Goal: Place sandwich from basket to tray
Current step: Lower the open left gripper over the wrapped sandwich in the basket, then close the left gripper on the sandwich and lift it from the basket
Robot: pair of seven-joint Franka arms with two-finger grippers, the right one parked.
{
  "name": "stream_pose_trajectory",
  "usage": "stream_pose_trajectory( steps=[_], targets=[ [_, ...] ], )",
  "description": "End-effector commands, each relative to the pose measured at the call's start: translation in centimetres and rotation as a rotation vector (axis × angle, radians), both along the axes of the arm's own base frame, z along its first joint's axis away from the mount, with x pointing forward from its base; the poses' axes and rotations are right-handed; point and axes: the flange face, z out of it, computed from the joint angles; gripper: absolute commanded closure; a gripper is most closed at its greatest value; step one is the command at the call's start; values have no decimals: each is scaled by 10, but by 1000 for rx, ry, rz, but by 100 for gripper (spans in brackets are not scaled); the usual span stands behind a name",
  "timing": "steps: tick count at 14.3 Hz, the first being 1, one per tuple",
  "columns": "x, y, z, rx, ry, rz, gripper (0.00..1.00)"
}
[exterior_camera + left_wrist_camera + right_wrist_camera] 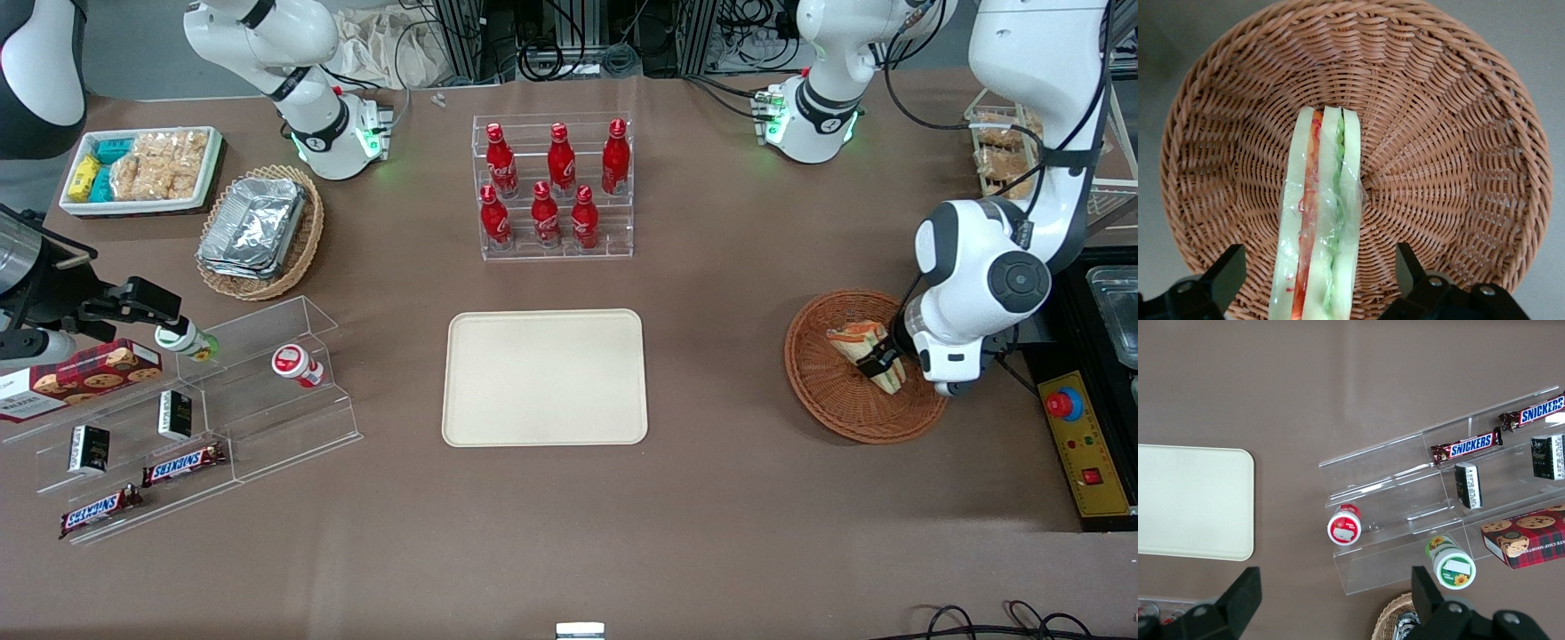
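I have the hand (889,363) above the basket (831,391), and its two fingers (1223,275) stand spread, one on each side of the sandwich (861,345), with a gap showing between each finger and the bread. So the hand is released, not clamped on anything. In the wrist view the sandwich (1318,220) runs edge-up between the fingers, wrapped in clear film, its white bread slices sandwiching an orange layer and a green layer. It rests on the woven floor of the basket (1458,133), reaching from about the basket's middle toward the hand.

From the front, the basket sits on the brown counter (711,498) toward the working arm's end, and the sandwich lies near the middle of it. The tray (544,376) lies flat at the counter's middle, well apart from the basket, its cream surface bare. Farther from the front camera than the tray stands a clear rack of red bottles (551,187).

Toward the parked arm's end of the counter I see a tan wicker basket with foil containers (258,229), a white bin of snacks (142,169), and a clear stepped shelf (204,418) carrying Snickers bars (182,463), a cookie box (80,378) and small jars (298,364).
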Motion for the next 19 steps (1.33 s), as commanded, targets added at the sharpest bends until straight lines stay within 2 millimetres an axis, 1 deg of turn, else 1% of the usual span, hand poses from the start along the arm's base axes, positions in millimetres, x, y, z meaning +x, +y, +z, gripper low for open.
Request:
stream_pose_trajectory(
  steps=[1, 2, 3, 4, 5, 6, 9, 11, 13, 14, 16, 17, 18, 19],
  targets=[
    [-7, -3, -12, 2, -18, 33, 8],
    [-6, -3, -13, 1, -23, 33, 21],
    [-6, -4, -16, 1, -20, 36, 43],
    [-6, -4, -16, 1, -20, 43, 71],
    [-5, -4, -15, 2, -23, 50, 91],
    [-4, -3, -13, 3, -26, 60, 100],
    [3, -5, 0, 5, -47, 93, 100],
    [6, -6, 16, 7, -50, 93, 100],
    [19, -3, 57, 13, -55, 90, 100],
    [28, -3, 78, 18, -28, 86, 100],
    [47, -1, 133, 28, 18, 87, 100],
    [54, -5, 164, 27, 25, 75, 100],
    [59, -11, 194, 23, 35, 24, 100],
    [58, -18, 221, 14, 63, -50, 100]
  ],
)
